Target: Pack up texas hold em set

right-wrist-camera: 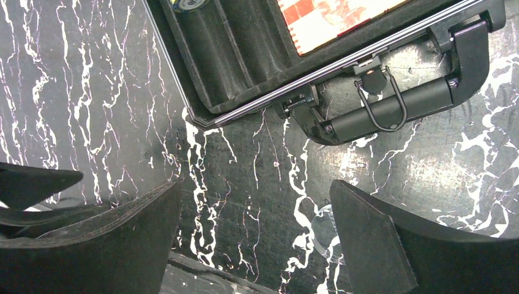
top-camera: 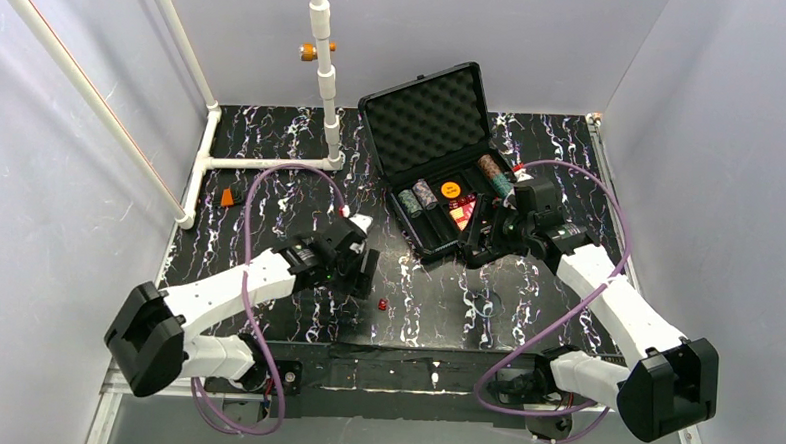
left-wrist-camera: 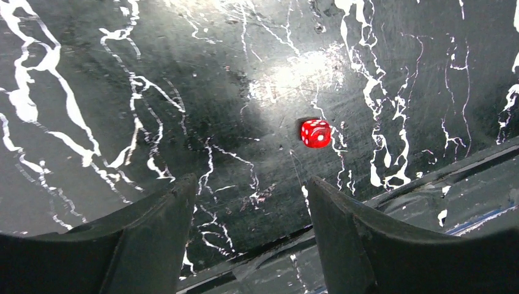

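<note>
We find left gripper (left-wrist-camera: 251, 184) half-wide, empty, just short of the die (left-wrist-camera: 315, 133) and off-centre; a pinch may flick it away. Far from die, right gripper (right-wrist-camera: 254, 187) wide, empty.

Left arm (top-camera: 231, 287) jaws parted, right arm (top-camera: 606, 291) jaws wide

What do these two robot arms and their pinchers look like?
Both the left arm and the right arm have smooth white shells with chunky black joint blocks, and a purple cable loops along each. The left gripper and right gripper each end in two broad, matte black fingers with tapered tips. I see small pale markings on the black wrist parts.
</note>
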